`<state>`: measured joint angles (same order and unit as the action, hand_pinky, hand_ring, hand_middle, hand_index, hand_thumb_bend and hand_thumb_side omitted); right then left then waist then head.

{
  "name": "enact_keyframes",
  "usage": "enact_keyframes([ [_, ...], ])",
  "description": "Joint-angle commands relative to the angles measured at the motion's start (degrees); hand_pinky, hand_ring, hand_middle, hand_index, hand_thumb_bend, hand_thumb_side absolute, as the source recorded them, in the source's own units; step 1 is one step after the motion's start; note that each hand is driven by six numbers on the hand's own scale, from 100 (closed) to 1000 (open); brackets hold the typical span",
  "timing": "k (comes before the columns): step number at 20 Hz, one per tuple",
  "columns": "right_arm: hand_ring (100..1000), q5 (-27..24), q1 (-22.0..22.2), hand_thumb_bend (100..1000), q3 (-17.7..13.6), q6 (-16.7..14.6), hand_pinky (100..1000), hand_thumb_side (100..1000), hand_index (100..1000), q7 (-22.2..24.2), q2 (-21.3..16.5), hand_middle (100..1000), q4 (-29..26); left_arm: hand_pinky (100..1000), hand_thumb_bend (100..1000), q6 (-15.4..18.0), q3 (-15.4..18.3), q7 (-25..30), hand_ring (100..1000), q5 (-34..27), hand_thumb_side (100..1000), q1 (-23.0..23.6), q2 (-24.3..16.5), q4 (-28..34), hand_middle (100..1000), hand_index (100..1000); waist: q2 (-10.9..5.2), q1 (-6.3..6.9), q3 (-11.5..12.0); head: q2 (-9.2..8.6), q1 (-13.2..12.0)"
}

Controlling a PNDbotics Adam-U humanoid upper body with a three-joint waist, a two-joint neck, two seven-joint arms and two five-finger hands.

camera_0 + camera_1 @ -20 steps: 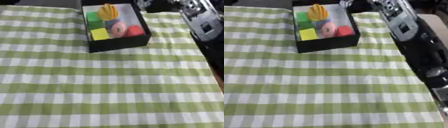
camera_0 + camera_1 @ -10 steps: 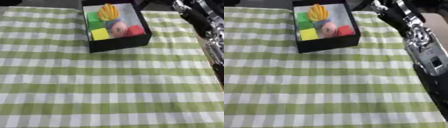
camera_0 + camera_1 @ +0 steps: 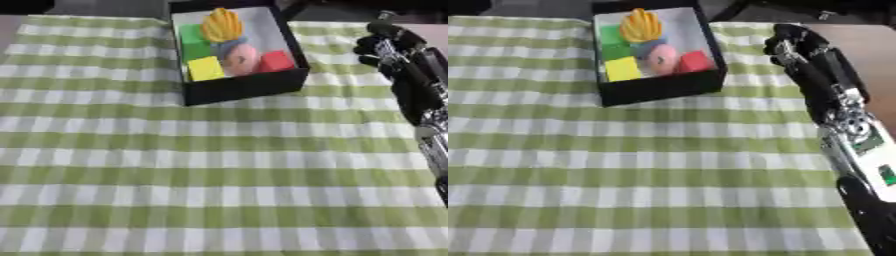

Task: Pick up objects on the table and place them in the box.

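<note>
We are looking at a black box (image 3: 248,86) sitting near the far edge of a green-checked tablecloth (image 3: 201,170). It is holding a banana bunch (image 3: 221,25), green block (image 3: 192,36), yellow block (image 3: 206,68), pink doughnut (image 3: 242,58) and red block (image 3: 275,61). No writing is readable. Our right hand (image 3: 802,47) is hovering at the right edge, fingers curling, holding nothing; the right eye view is showing more forearm.

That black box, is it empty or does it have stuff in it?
Filled: the black box holds a yellow block, green block, red block, pink piece and yellow bunch.
</note>
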<state>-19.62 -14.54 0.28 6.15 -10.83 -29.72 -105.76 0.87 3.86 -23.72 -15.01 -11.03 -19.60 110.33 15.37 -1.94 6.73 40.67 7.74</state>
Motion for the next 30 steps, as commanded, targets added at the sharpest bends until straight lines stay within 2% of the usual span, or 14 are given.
enact_keyframes([
  [1, 774, 0.6, 0.2, 100, -1.0, -0.9, 856, 492, 802, -0.3, 0.1, 665, 0.2, 834, 117, 0.2, 0.8, -0.2, 816, -0.2, 742, 0.0, -0.5, 0.4, 801, 811, -1.46, 0.97, 0.0, -0.61, -0.4],
  [8, 772, 1.6, 1.3, 100, -1.7, -1.5, 854, 497, 804, -0.4, 2.2, 667, 1.8, 834, 119, 0.4, 1.0, -0.3, 815, -0.6, 744, 0.2, 0.4, -0.9, 798, 810, -1.56, 1.54, -0.1, 0.60, -1.0],
  [17, 763, 1.5, 0.9, 100, -2.1, -1.5, 849, 494, 788, -1.2, 3.4, 649, 2.6, 835, 118, 0.5, 1.3, -0.1, 814, -0.9, 748, 0.6, 0.9, -2.3, 789, 811, -1.98, 2.04, -0.4, 0.59, -0.7],
  [30, 761, 2.0, 1.0, 100, -2.0, -0.9, 849, 499, 785, -0.4, 3.2, 646, 2.0, 836, 119, 0.6, 1.4, -0.1, 815, -1.0, 747, 0.7, 1.1, -2.4, 790, 811, -1.98, 2.00, -0.4, 0.43, -0.8],
])
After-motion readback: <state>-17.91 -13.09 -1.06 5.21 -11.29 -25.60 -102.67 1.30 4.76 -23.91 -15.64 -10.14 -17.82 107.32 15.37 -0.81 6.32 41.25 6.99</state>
